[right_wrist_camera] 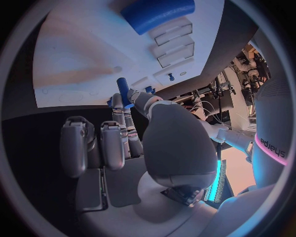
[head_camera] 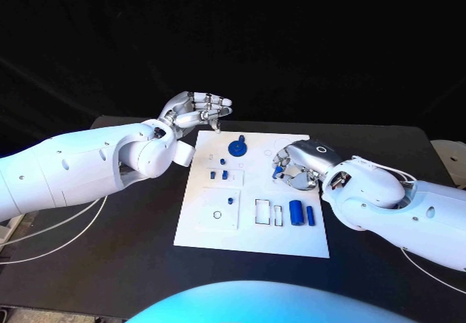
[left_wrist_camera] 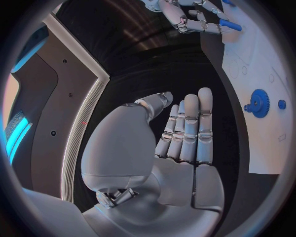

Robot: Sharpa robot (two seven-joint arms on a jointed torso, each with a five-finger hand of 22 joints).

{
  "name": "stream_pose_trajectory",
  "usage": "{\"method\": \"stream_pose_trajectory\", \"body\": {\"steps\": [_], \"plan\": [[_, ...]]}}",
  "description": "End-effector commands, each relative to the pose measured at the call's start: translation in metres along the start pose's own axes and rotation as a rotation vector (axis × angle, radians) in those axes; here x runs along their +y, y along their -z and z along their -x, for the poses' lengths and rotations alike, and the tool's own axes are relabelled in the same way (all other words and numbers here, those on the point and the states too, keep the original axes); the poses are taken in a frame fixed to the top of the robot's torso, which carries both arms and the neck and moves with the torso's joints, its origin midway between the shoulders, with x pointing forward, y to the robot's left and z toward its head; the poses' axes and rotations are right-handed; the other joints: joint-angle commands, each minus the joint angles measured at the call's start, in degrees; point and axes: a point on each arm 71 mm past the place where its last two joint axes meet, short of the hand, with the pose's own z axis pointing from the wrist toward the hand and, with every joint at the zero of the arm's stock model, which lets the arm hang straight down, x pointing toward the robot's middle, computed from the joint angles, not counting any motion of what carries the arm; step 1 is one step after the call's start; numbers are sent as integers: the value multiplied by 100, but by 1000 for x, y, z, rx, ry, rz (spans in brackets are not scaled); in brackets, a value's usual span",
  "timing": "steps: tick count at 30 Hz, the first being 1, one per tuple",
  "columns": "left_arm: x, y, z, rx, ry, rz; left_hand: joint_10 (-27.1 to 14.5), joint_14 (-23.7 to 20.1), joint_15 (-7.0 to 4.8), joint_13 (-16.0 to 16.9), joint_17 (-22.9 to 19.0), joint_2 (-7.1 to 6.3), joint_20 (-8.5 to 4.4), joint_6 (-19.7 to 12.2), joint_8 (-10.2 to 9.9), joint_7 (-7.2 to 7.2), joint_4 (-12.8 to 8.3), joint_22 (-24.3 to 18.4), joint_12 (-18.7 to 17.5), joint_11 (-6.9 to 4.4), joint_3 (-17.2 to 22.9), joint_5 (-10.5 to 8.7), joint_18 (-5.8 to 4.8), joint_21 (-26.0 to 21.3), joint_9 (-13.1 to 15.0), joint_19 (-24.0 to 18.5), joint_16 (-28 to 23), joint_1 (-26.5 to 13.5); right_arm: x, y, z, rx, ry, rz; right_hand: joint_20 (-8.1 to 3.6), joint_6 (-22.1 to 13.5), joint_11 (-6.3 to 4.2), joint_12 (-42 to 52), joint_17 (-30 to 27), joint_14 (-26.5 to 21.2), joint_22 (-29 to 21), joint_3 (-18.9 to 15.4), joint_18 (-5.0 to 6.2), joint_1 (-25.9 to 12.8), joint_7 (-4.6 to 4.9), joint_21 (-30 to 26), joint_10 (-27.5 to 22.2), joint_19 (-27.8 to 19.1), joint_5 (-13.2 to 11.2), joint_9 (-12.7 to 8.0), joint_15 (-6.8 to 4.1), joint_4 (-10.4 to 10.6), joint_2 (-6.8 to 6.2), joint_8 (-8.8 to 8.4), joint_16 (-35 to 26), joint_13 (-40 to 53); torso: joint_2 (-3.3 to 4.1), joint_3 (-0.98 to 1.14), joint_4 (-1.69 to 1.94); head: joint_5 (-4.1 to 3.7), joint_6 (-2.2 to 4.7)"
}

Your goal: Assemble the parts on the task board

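The white task board (head_camera: pixel 252 232) lies mid-table. A blue gear (head_camera: pixel 238 147) stands near its far edge and appears too in the left wrist view, gear (left_wrist_camera: pixel 259 102). Two blue cylinders (head_camera: pixel 295 212) lie side by side on the board's right part; the thick cylinder (right_wrist_camera: pixel 157 12) is beside the slots. My right hand (head_camera: pixel 296 166) hovers over the board's right side and pinches a small blue peg (right_wrist_camera: pixel 123 91) between thumb and fingers; the peg (left_wrist_camera: pixel 231 24) shows at its fingertips. My left hand (head_camera: pixel 199 108) is raised off the board's far left corner and holds nothing.
Small blue pieces (head_camera: pixel 219 175) stand in the board's left middle and another piece (head_camera: pixel 231 200) sits in a square recess. A thin ring (head_camera: pixel 217 214) and rectangular slots (head_camera: pixel 264 211) lie nearer me. Black table (head_camera: pixel 378 141) surrounds the board.
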Motion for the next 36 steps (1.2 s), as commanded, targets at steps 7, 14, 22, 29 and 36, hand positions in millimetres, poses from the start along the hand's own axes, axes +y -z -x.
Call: {"method": "stream_pose_trajectory", "body": {"steps": [7, 14, 22, 29, 36], "plan": [[-1, -1, -1, 10, 4, -6, -43, -50, -3, -7, -12, 37, 37, -46, -19, 5, -37, -7, 34, -18, -3, 26, 43, -30, -9, 14, 11, 16, 17, 9, 20, -91, -57, 36, -44, 39, 4, 32, 50, 309, 885, 30, -10, -16, 6, 82, 49, 262, 6, 15, -48, 7, 50, 34, 40, 13, 0, 1, -2, 6, 24], [0, -2, -2, 12, 5, -6, -43, -50, -3, -7, -12, 37, 37, -46, -19, 5, -37, -7, 34, -18, -3, 26, 43, -30, -9, 14, 11, 16, 51, 9, 21, -87, -128, 115, -44, 42, 3, 33, 47, 309, 888, 33, -11, -14, 4, 88, 53, 264, 8, 18, -49, 5, 49, 38, 40, 14, 0, 9, -21, 95, -12], [0, -4, -5, 18, 8, -8, -50, -52, -3, -8, -16, 41, 37, -48, -18, 6, -42, -6, 42, -16, -3, 25, 43, -28, -10, 14, 14, 20, 93, 0, 1, -51, -185, 213, -48, 48, -4, 34, 37, 308, 879, 45, -7, 1, 0, 69, 60, 260, 22, 25, -53, -10, 44, 49, 36, 20, 1, -5, 0, 125, -5], [0, -6, -11, 31, 13, -10, -50, -52, -3, -8, -16, 41, 37, -48, -18, 6, -42, -6, 42, -16, -3, 25, 43, -28, -10, 14, 14, 20, 114, -7, -23, -6, -211, 255, -49, 45, -3, 30, 39, 308, 877, 52, -6, 8, 1, 64, 57, 259, 30, 27, -54, -17, 42, 51, 37, 20, 10, -12, 6, 215, -21], [1, -8, -14, 37, 15, -12, -50, -52, -3, -8, -16, 41, 37, -48, -18, 6, -42, -6, 42, -16, -3, 25, 43, -28, -10, 14, 14, 20, 123, -11, -42, 26, -210, 268, -50, 38, -2, 26, 44, 309, 882, 57, -8, 14, 5, 73, 53, 261, 40, 29, -55, -26, 35, 52, 41, 21, 10, -8, -18, 276, -39]]}}
